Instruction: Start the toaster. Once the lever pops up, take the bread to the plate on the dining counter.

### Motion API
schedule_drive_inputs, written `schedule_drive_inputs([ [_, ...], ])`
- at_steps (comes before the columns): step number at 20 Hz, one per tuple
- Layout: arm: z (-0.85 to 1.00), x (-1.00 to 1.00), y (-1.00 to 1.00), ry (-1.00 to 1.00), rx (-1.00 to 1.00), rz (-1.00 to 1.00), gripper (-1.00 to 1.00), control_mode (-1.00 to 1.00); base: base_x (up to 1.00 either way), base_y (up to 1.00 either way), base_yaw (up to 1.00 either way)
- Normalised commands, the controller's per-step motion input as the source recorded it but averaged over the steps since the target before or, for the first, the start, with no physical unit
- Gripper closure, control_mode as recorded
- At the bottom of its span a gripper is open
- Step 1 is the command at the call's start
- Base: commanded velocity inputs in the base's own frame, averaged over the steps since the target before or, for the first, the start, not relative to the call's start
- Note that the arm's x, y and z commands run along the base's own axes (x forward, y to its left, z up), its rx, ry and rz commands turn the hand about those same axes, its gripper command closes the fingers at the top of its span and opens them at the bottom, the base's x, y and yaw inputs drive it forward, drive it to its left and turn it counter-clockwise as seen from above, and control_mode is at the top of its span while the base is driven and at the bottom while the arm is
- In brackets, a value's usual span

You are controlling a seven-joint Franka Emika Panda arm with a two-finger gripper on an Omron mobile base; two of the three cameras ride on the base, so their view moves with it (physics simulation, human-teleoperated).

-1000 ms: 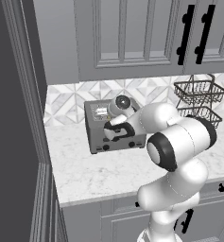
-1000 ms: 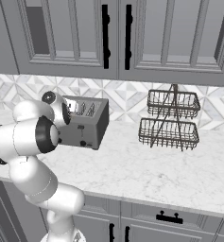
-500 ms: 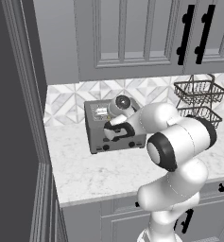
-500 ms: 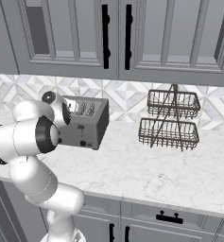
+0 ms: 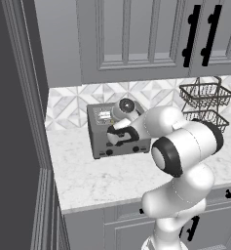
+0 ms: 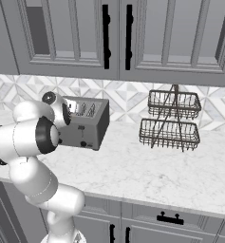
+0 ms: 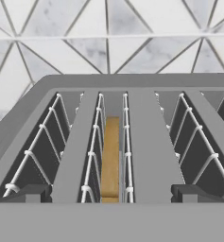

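With the pincer (image 7: 111, 194) spread wide and holding nothing just above the toaster (image 7: 132, 142), its left tip could have snagged the wire guides of the neighbouring slot on descent (the gaps looked tight). The bread (image 7: 111, 160), a golden-tan slice seen edge-on, sat sunk in the slot directly ahead between the tips.

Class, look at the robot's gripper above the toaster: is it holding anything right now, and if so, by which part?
Nothing is held. The gripper is open, its fingertips wide apart over the toaster; the bread sits untouched down in a slot.
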Motion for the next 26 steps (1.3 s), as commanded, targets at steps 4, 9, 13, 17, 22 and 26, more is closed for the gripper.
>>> schedule_drive_inputs([
  [4,0.00,0.00,0.00,0.00,0.00,0.00,-1.00,-1.00,0.00,0.00,0.00],
  [9,0.00,0.00,0.00,0.00,0.00,0.00,-1.00,-1.00,0.00,0.00,0.00],
  [13,0.00,0.00,0.00,0.00,0.00,0.00,-1.00,-1.00,0.00,0.00,0.00],
  [17,0.00,0.00,0.00,0.00,0.00,0.00,-1.00,-1.00,0.00,0.00,0.00],
  [22,0.00,0.00,0.00,0.00,0.00,0.00,-1.00,-1.00,0.00,0.00,0.00],
  [26,0.00,0.00,0.00,0.00,0.00,0.00,-1.00,-1.00,0.00,0.00,0.00],
])
